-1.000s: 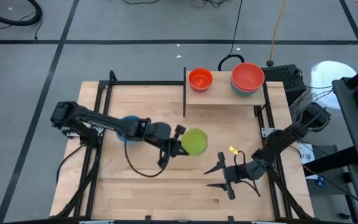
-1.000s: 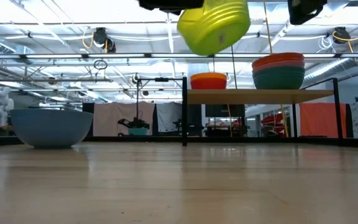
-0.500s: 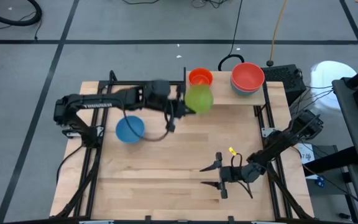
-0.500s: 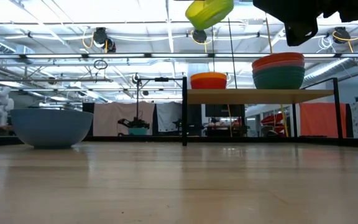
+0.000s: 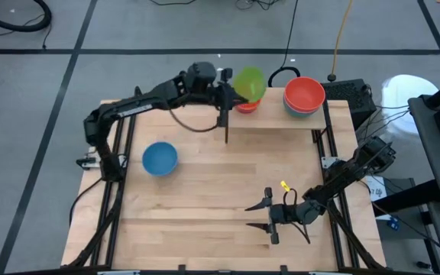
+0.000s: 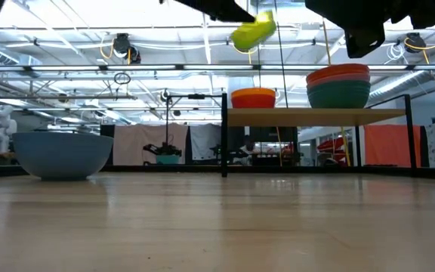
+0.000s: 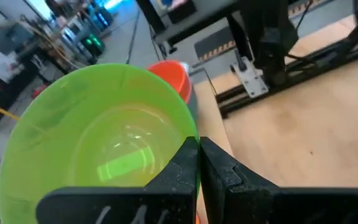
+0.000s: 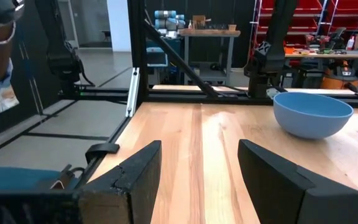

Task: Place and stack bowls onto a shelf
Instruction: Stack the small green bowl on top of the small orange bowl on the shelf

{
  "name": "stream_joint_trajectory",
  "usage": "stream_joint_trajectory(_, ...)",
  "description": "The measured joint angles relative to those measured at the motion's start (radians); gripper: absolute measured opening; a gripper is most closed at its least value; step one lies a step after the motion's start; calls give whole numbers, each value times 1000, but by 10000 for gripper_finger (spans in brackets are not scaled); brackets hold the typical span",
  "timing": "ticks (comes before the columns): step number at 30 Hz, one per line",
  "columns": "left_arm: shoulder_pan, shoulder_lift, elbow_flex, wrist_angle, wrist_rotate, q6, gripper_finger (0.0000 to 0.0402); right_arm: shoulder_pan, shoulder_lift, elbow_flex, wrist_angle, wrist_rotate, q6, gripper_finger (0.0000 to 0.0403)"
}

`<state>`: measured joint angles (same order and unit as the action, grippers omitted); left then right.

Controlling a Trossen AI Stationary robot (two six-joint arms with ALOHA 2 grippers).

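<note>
My left gripper (image 5: 231, 85) is shut on a lime green bowl (image 5: 249, 82), held in the air over the shelf's left end, just above the orange bowl (image 5: 244, 105) standing there. In the low view the lime bowl (image 6: 253, 32) hangs tilted, well above the orange bowl (image 6: 253, 98). The shelf (image 5: 281, 121) has a dark upright panel (image 5: 227, 114) and also carries a red bowl nested in a teal one (image 5: 304, 94). A blue bowl (image 5: 160, 158) rests on the tabletop at the left. My right gripper (image 5: 260, 216) waits open near the front right. My left gripper pinches the lime bowl's rim (image 7: 193, 135) on the side nearest the arm, one finger (image 7: 180, 167) over the bowl's inside and the other outside its wall. The fingers come from the table's left, slanting slightly down. The bowl is lifted clear, tilted, its mouth partly toward the gripper.
The black table frame (image 5: 124, 114) runs along the left and right sides. Cables and a dark box (image 5: 350, 92) lie behind the shelf. Bare wood lies between the blue bowl and my right gripper. The right wrist view shows the blue bowl (image 8: 312, 114) across the table.
My left gripper has carried the lime bowl from over the table's middle up and toward the far edge, until it hangs above the orange bowl. The bowl has stayed in the hold and has tipped.
</note>
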<state>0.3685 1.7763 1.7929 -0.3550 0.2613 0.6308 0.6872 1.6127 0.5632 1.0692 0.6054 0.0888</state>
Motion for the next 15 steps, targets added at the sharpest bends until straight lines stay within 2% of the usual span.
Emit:
stream_joint_trajectory(5,57,98,73,-39,60,-31,5,0,0,0,-11,0,4,205)
stream_joint_trajectory(15,104,200,81,-74,57,-38,8,0,0,0,-23,-2,4,205)
